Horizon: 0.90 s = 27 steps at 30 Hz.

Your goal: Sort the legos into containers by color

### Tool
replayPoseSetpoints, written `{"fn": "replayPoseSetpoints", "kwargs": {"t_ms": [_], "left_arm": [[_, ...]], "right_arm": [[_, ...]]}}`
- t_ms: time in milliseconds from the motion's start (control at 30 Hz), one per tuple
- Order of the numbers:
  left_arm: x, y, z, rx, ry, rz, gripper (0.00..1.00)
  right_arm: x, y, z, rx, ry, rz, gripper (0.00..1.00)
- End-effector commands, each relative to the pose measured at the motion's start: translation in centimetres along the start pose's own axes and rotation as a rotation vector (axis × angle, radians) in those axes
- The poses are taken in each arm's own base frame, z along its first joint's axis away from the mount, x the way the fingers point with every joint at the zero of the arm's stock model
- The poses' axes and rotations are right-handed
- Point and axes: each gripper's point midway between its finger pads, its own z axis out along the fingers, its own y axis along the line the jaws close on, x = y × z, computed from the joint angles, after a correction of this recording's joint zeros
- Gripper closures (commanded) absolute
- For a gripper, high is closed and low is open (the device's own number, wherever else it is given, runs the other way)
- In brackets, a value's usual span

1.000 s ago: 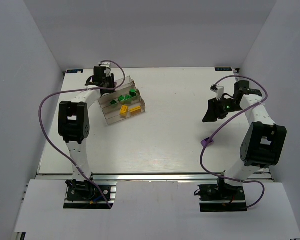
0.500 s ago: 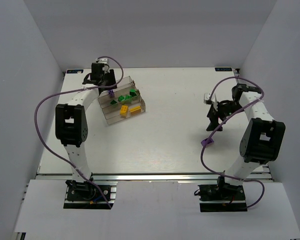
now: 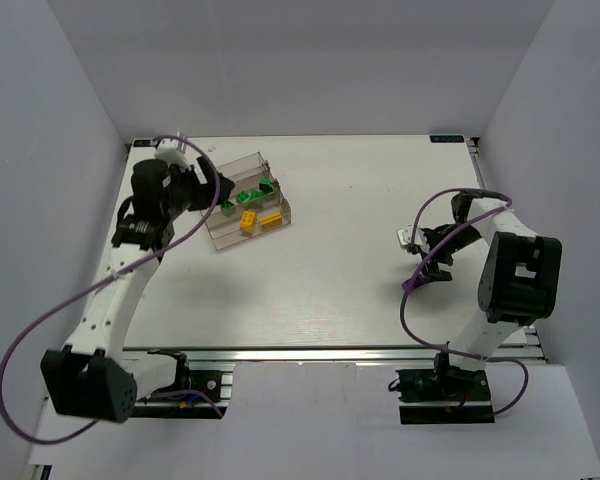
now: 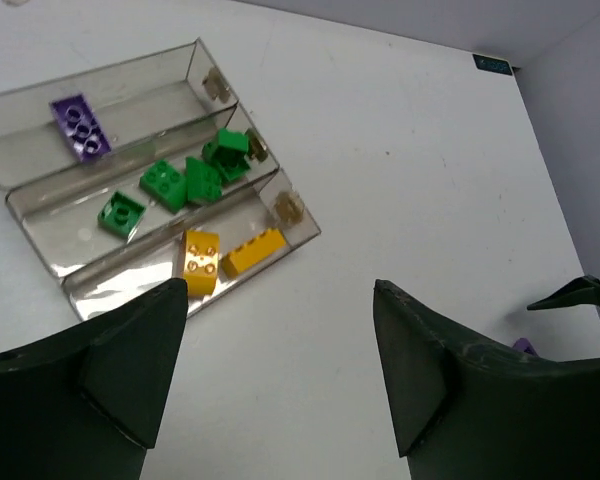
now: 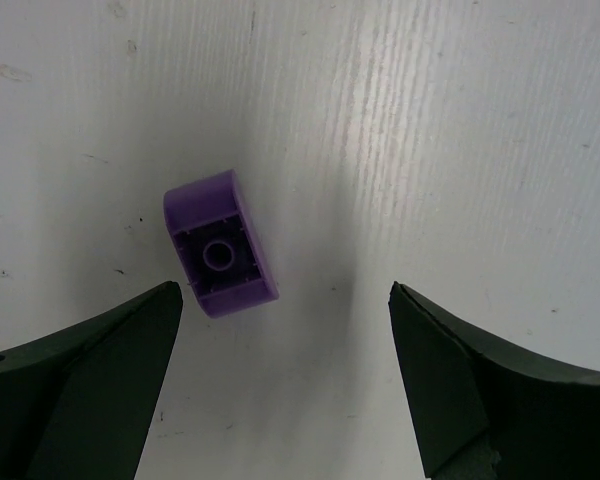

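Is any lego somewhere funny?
Yes. One purple brick lies alone on the table, tipped so its hollow underside shows, under the open right gripper. The other purple brick is already in the clear tray, across the table.

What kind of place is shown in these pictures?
Probably a lab robot cell: a table boxed in by plain walls, a left arm and a right arm bolted at its near edge, and a tray of toy bricks.
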Motion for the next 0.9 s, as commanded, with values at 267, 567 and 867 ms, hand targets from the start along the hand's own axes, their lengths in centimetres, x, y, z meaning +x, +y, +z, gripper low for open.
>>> {"fn": "replayPoseSetpoints", "kwargs": {"t_ms": [267,567,867], "left_arm": [[4.4,2.2,-6.1,-0.128,0.014,-0.07,0.15],[4.1,2.5,-7.0,-0.154,-0.003,-0.078,0.14],[4.1,2.2,-8.5,-0.155,-0.061,-0.144,0.15]], "right_arm": [[1.5,1.5,4.0,-0.077,0.11,-0.28,0.13],[0.1,-1.4,2.7,0.03,0.117,-0.324,0.88],[-20.0,-11.1,2.2,0.216,-0.214,-0.32,1.0]]}}
